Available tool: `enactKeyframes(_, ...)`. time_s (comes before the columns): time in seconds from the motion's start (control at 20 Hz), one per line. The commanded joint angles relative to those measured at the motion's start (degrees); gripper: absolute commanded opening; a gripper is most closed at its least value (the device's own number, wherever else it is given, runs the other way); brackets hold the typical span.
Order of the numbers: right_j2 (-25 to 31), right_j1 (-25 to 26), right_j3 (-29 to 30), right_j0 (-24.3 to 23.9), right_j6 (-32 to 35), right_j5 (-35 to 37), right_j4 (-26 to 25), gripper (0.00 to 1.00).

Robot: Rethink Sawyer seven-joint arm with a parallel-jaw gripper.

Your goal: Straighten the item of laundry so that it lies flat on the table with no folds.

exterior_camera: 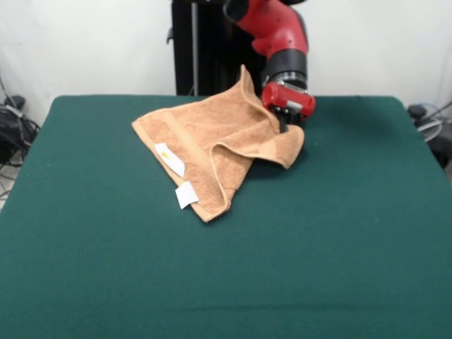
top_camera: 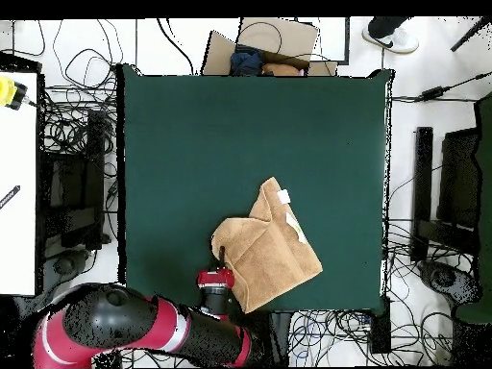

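Front view shows you the gripper (exterior_camera: 284, 126) down at the towel (exterior_camera: 212, 145), whose corner rises in a peak beside the red wrist. You cannot tell how far the jaws are parted; cloth hides them. The towel lies rumpled and folded over itself on the green table (exterior_camera: 318, 240), two white tags (exterior_camera: 178, 176) along one edge.

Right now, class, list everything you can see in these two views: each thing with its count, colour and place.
Towel: one, orange-tan, crumpled and folded, toward the table's robot side.
Tags: two, white, on one towel edge.
Table: one, dark green, under the towel.
Cables: many, dark, on the floor around the table.
Shoe: one, white, top edge of the overhead view.
Arm: one, red and black.
Hand: one, at a raised towel edge; grip unclear.
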Motion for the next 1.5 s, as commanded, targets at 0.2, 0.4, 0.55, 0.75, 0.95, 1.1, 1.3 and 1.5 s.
enactKeyframes(0.2, 12.26, 10.78, 13.98, -0.9, 16.28, 12.41, -2.22, 0.0)
enactKeyframes(0.4, 13.27, 10.19, 14.9, -0.52, 15.79, 12.87, -0.45, 0.0)
enactKeyframes(0.55, 14.02, 9.89, 15.39, -0.46, 15.98, 13.09, 0.63, 0.0)
enactKeyframes(0.75, 14.77, 9.69, 15.82, -0.44, 16.36, 13.11, 1.7, 0.0)
enactKeyframes(0.95, 15.67, 9.32, 16.44, -0.43, 16.9, 13.17, 2.83, 0.0)
enactKeyframes(1.1, 16.38, 9.06, 16.91, -0.4, 17.31, 13.18, 3.76, 0.0)
enactKeyframes(1.3, 17.15, 8.67, 17.42, -0.5, 17.86, 13.47, 4.38, 0.0)
enactKeyframes(1.5, 17.76, 8.32, 17.89, -0.69, 18.28, 13.84, 4.82, 0.0)
